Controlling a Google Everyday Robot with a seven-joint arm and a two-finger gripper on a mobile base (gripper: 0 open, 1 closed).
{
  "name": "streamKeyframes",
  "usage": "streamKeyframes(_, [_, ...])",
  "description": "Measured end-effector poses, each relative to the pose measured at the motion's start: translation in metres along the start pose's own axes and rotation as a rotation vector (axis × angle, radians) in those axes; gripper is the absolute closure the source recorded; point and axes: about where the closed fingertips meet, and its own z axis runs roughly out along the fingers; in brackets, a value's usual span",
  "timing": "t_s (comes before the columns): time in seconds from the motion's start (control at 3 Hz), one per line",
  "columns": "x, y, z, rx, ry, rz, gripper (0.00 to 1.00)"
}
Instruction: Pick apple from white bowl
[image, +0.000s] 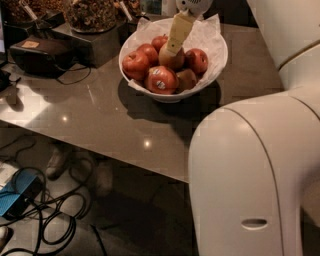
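Observation:
The white bowl (212, 60) stands on the dark table, lined with crinkled white paper and holding several apples. My gripper (173, 46) reaches down from above towards the middle of the bowl. Its pale yellow tip hovers over the large pale apple (172, 60) at the bowl's centre and hides that apple's top. A deep red apple with a white sticker (161, 80) lies at the bowl's front. A smaller dull yellowish apple (186, 79) lies to the right of it. More red apples (135, 64) surround the pale one.
The grey table (100, 115) has its near edge running diagonally towards the lower right. A black box with cables (40, 52) and containers of dried goods (90, 15) stand at the back left. My white arm body (250, 170) fills the right foreground. Cables and a blue item (17, 197) lie on the floor.

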Motion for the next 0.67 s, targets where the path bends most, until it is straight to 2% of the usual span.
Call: streamKeyframes(0.67, [0.0053,-0.0042,0.0135,-0.017,0.012,0.009,0.31])
